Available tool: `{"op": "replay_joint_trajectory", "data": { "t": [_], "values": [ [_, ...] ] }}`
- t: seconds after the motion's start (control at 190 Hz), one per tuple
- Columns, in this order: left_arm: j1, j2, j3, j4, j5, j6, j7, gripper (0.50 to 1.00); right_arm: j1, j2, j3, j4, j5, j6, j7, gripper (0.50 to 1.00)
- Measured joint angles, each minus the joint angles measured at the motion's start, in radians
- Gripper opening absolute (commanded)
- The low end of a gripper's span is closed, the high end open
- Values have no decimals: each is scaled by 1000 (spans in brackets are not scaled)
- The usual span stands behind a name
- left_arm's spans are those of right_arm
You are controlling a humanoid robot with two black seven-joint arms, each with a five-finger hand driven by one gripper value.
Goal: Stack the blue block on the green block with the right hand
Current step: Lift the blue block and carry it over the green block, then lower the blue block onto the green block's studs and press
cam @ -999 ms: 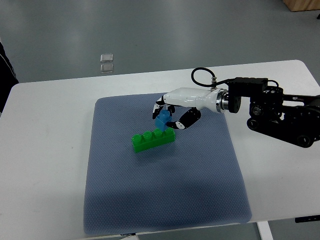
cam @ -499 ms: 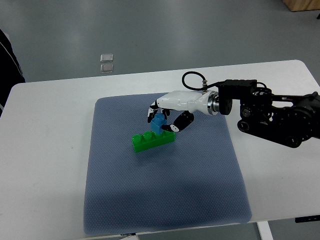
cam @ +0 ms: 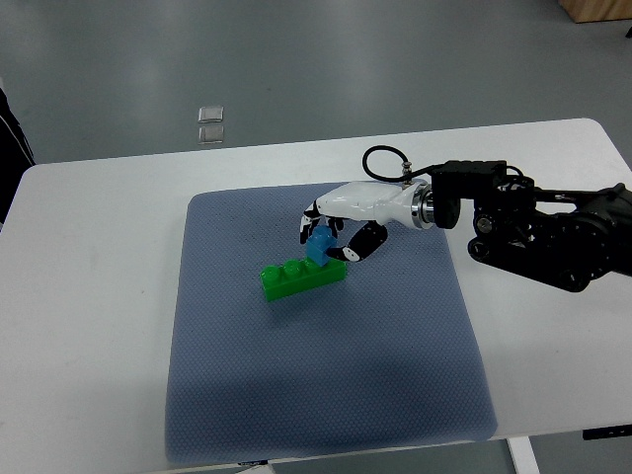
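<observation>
A long green block (cam: 301,277) lies on the grey-blue mat (cam: 316,375), left of the mat's middle. A small blue block (cam: 319,247) sits at the green block's right end, touching its top. My right hand (cam: 331,235) reaches in from the right, white with black fingertips, and its fingers are curled around the blue block. The thumb (cam: 356,244) is on the block's right side. Whether the blue block is fully seated on the studs is hidden by the fingers.
The mat lies on a white table (cam: 89,296). The black right forearm (cam: 543,237) lies over the table's right side. Two small clear squares (cam: 210,123) lie on the floor beyond the table. A dark shape shows at the left edge (cam: 10,138).
The right hand has moved the blue block slightly right and down onto the green block's right end. The forearm has barely shifted.
</observation>
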Motion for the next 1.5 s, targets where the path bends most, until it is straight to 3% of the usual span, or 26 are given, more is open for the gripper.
{"op": "replay_joint_trajectory", "data": {
  "t": [1.498],
  "values": [
    [0,0,0,0,0,0,0,1000,-5,55,-50,-18,-10,0,-1,504]
  ]
}}
